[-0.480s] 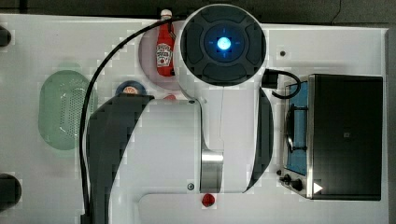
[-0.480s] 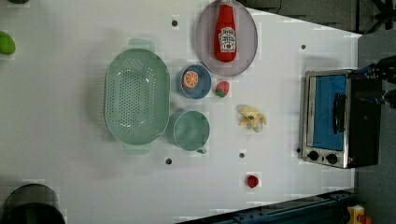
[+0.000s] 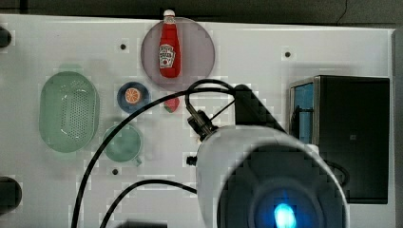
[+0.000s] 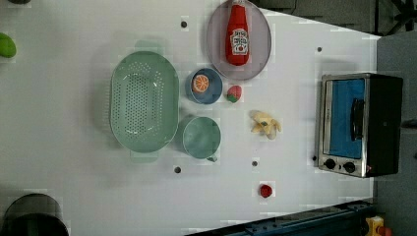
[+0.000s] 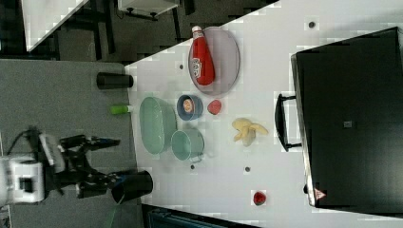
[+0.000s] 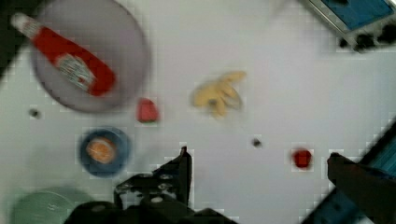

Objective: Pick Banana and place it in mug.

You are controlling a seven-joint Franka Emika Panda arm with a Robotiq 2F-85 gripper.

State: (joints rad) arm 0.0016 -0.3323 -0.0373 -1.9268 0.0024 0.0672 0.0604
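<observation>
Landmark: mug.

Top view: arm (image 3: 266, 175) covers the lower middle of the table, cables looping across. Mug (image 3: 122, 142) sits just beside the colander (image 3: 69, 111), with the blue dish (image 3: 133, 96) near it toward the plate (image 3: 178, 51) holding the ketchup (image 3: 169, 50). The arm hides where the banana lies.

Left view: banana (image 4: 264, 124) lies flat on the table (image 4: 74, 187), well apart from the mug (image 4: 200, 137), between it and the toaster oven (image 4: 358, 125). A strawberry (image 4: 234, 93) sits near the mug on the plate side; a small red item (image 4: 265, 190) lies further off, toward the table edge.

Right view: same layout; banana (image 5: 248, 130) is apart from the mug (image 5: 187, 144), close to the oven handle (image 5: 281, 122).

Wrist view: gripper (image 6: 257, 161) is wide open and empty, high above the table, banana (image 6: 218, 93) ahead of it.

Risks:
- Banana looks peeled and splayed; fingers may pinch one flap and it could slip or dangle.
- Mug mouth is small relative to the banana; an off-centre drop could leave it hung on the rim or on the table.
- Colander touches the mug side; wrong-container drop is plausible.
- Low carry could clip the strawberry or dish.
</observation>
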